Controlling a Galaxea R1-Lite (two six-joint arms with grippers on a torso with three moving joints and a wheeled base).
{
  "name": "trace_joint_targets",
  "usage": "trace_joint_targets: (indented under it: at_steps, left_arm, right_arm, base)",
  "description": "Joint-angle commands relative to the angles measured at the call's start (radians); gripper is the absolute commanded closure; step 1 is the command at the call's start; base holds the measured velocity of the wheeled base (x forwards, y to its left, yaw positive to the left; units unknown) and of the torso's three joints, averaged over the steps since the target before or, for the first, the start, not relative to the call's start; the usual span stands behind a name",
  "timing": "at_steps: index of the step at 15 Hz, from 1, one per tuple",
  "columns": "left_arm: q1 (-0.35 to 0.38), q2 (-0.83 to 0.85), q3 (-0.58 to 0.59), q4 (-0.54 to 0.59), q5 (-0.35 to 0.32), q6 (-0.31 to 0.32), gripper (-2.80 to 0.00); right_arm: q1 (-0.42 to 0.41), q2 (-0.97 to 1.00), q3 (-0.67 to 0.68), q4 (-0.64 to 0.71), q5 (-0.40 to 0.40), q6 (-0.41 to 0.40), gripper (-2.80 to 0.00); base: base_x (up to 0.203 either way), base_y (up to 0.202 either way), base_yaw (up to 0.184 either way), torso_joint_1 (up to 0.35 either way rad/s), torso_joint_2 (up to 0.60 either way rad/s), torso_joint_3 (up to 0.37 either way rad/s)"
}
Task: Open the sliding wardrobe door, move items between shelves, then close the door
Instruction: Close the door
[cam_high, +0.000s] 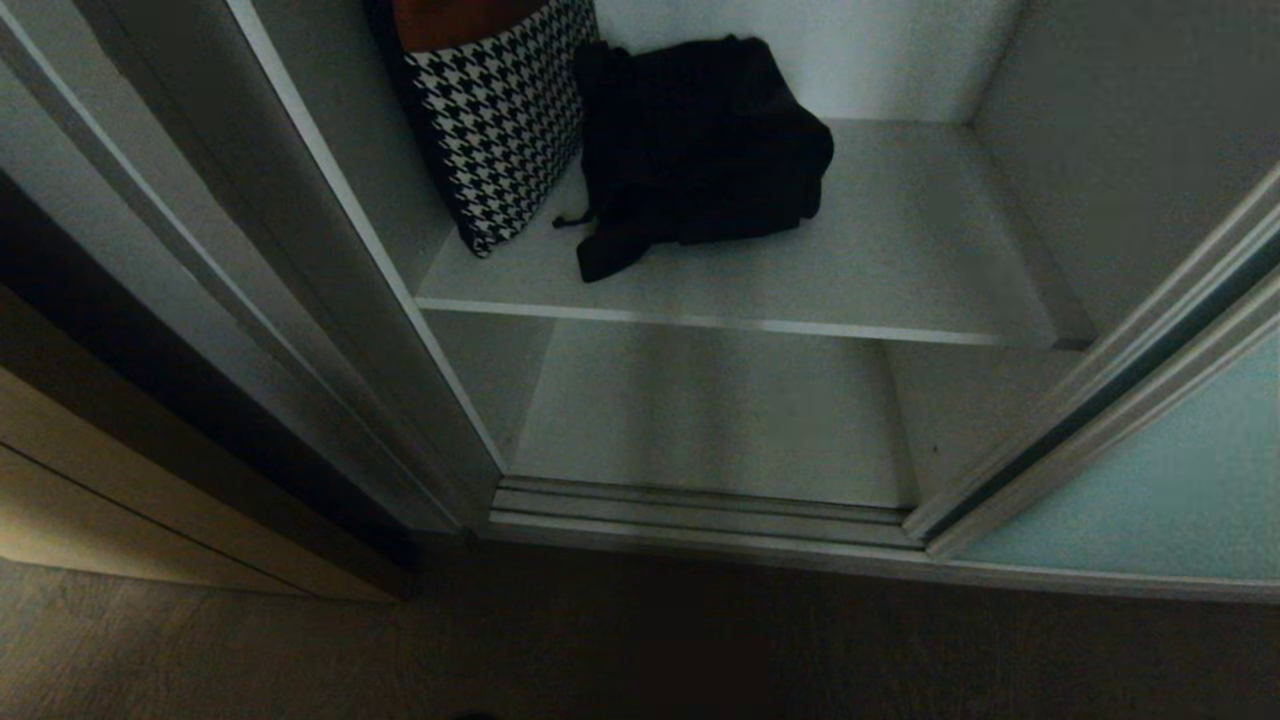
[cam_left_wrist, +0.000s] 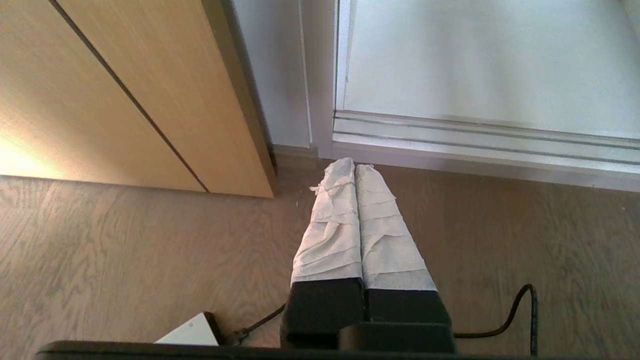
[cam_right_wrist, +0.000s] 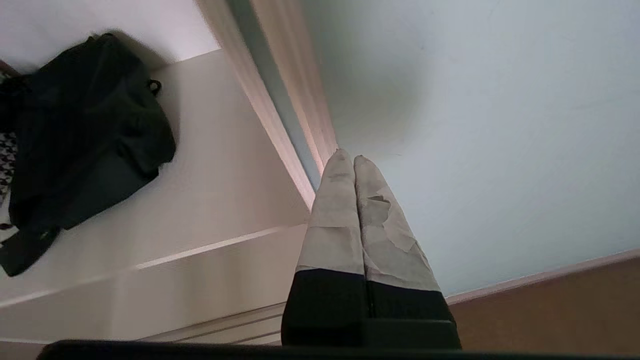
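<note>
**Q:** Wood-grain floor (cam_high: 300, 650) sits closest to the head camera, yes? What stands beyond it?

**R:** Yes, it fills the 6 o'clock band. Beyond it the wardrobe is open. The sliding wardrobe door (cam_high: 1160, 480), pale teal glass in a silver frame, stands slid to 4 o'clock. A beige wooden cabinet front (cam_high: 120, 500) is at 8 o'clock, outside the wardrobe's left post.

**Q:** And inside?

**R:** Two shelves. The upper shelf (cam_high: 900, 260) runs across the middle from about 10 to 3 o'clock; the lower shelf (cam_high: 720, 420) lies below it, just behind the metal door track (cam_high: 700, 510).

**Q:** Where is the black bundle?

**R:** The black fabric bundle (cam_high: 700, 140) lies on the upper shelf at 12 o'clock, one strap end trailing toward the shelf's front edge. Its left side touches a houndstooth bag (cam_high: 495, 120) that leans at 11 o'clock against the wardrobe's inner wall.

**Q:** The hands?

**R:** Neither appears in the head view. The right hand (cam_right_wrist: 354, 159) has its taped fingers pressed together, empty, its tips near the door's silver frame, with the teal glass behind them. The bundle is well apart from it. The left hand (cam_left_wrist: 355, 166) is likewise pressed together and empty, above the floor, pointing at the corner where the track meets the wardrobe post. A black cable (cam_left_wrist: 520, 310) lies on the floor beside it.
</note>
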Motion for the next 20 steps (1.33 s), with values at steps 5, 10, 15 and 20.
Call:
trace_joint_targets:
  at_steps: [5, 10, 15, 20]
  left_arm:
    - [0.0, 0.001, 0.0, -0.001, 0.0, 0.0, 0.0]
    - [0.0, 0.001, 0.0, -0.001, 0.0, 0.0, 0.0]
    - [0.0, 0.001, 0.0, -0.001, 0.0, 0.0, 0.0]
    - [0.0, 0.001, 0.0, -0.001, 0.0, 0.0, 0.0]
  right_arm:
    - [0.005, 0.075, 0.006, -0.078, 0.031, 0.008, 0.0]
    - [0.013, 0.124, 0.01, -0.147, 0.032, 0.009, 0.0]
    - [0.053, 0.125, 0.047, -0.173, 0.031, 0.03, 0.0]
    - [0.106, 0.094, 0.093, -0.205, 0.032, 0.022, 0.0]
  base:
    - [0.0, 0.0, 0.0, 0.0, 0.0, 0.0]
    - [0.0, 0.0, 0.0, 0.0, 0.0, 0.0]
    - [0.0, 0.0, 0.0, 0.0, 0.0, 0.0]
    - [0.0, 0.0, 0.0, 0.0, 0.0, 0.0]
